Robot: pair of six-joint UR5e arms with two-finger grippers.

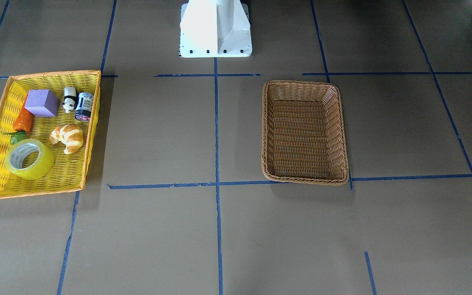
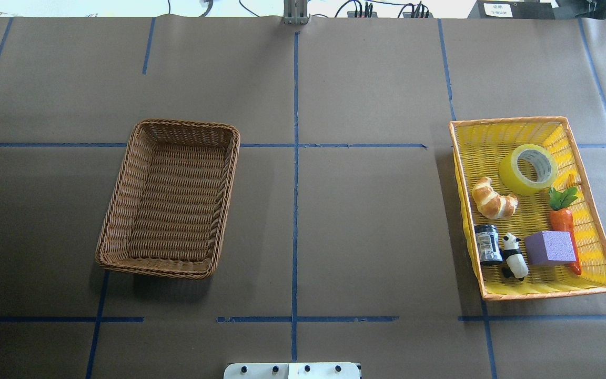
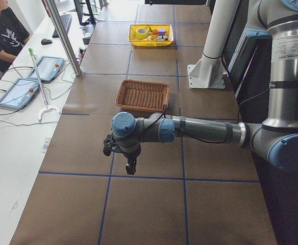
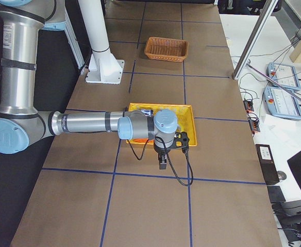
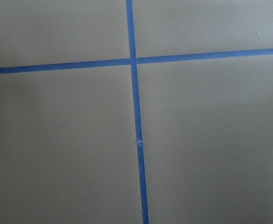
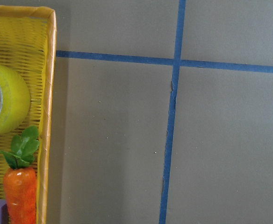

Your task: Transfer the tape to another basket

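The tape (image 1: 29,159) is a yellow-green roll with a white core. It lies in the yellow tray (image 1: 92,123) on my right side, and shows from above (image 2: 528,169) and in the right wrist view (image 6: 5,100). The brown wicker basket (image 1: 301,131) is empty on my left side (image 2: 171,195). My right gripper (image 4: 162,163) hangs over bare table just beyond the tray's outer edge. My left gripper (image 3: 130,166) hangs over bare table beyond the wicker basket. Both show only in the side views, so I cannot tell whether they are open or shut.
The tray also holds a croissant (image 2: 493,199), a carrot (image 2: 562,218), a purple block (image 2: 550,247), a panda figure (image 2: 514,256) and a dark jar (image 2: 487,244). The white robot base (image 1: 215,28) stands at the table's edge. An operator (image 3: 3,30) sits at the side desk.
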